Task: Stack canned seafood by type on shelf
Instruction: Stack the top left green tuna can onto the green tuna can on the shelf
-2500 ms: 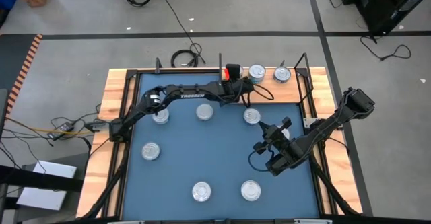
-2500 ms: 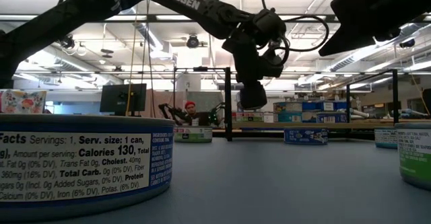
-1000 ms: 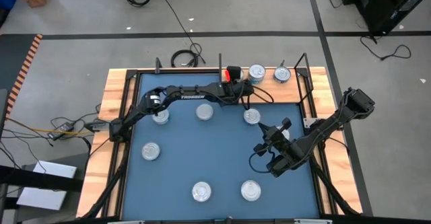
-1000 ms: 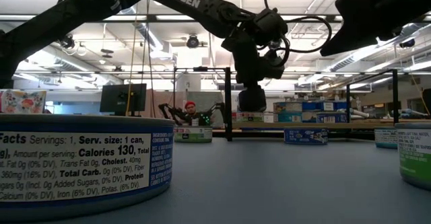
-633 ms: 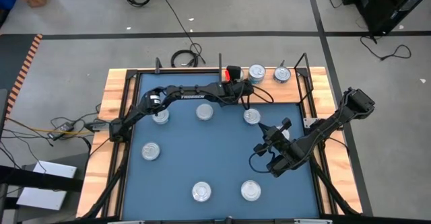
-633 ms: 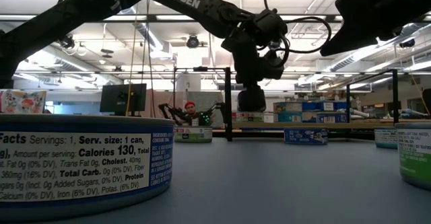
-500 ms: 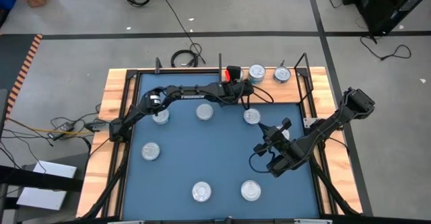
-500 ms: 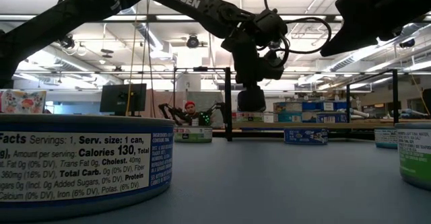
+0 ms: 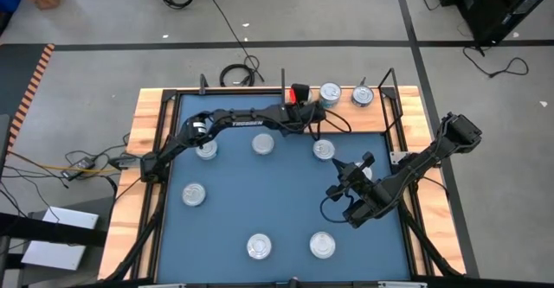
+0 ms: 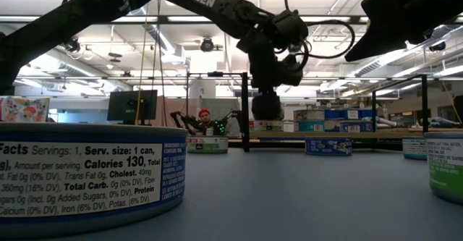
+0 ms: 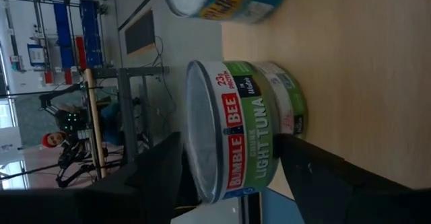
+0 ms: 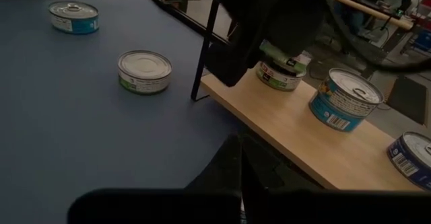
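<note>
Little has been shifted since 2.5 s ago: the left gripper (image 9: 302, 106) has been opened wider over the light-brown wooden shelf (image 12: 296, 133). Its fingers (image 11: 316, 177) are held wide around a green-labelled light tuna tin (image 11: 236, 126) set upon another tin. The right gripper (image 9: 355, 169) is kept shut over the blue mat (image 9: 260, 193).

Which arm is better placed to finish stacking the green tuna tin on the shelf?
Left: its gripper is at the green tin on the shelf; the right gripper hangs over the blue mat.

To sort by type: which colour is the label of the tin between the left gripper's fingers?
Green, clearest in the left wrist view.
</note>
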Motion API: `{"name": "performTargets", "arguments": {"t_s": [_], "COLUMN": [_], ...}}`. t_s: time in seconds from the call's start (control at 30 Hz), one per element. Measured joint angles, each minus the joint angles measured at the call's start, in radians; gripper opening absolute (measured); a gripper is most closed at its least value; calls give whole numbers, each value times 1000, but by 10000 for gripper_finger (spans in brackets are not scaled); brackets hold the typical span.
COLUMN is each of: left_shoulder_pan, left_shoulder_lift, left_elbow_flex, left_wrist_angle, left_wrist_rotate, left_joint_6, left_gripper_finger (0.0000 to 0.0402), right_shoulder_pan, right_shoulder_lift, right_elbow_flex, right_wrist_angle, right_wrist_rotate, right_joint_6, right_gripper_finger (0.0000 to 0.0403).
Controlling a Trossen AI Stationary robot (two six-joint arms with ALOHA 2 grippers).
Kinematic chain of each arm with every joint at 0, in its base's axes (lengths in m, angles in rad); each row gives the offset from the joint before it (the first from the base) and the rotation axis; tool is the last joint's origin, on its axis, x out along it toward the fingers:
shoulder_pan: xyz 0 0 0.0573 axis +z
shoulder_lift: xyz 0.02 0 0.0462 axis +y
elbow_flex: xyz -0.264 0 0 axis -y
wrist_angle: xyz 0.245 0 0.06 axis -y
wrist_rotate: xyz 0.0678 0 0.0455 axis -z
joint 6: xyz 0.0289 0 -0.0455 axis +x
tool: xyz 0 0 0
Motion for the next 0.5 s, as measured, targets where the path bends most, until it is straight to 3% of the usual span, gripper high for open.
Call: {"name": "performTargets", "arguments": {"t_s": [0.2, 0.5], "left_shoulder_pan": [2, 5], "left_shoulder_lift": [0, -2], "left_elbow_flex": [66, 61], "left_wrist_angle": [-72, -97], "left_wrist_rotate": [61, 92], "left_joint_6": [-42, -53], "left_gripper_finger": [249, 249], "right_shoulder_pan": [0, 0], "right_shoulder_lift": [0, 0], "right_elbow_flex": [0, 0], "right_wrist_angle": [0, 0], "right_wrist_rotate": [-3, -3], "right_joint_6": [0, 0], "right_gripper_finger": [1, 1]}}
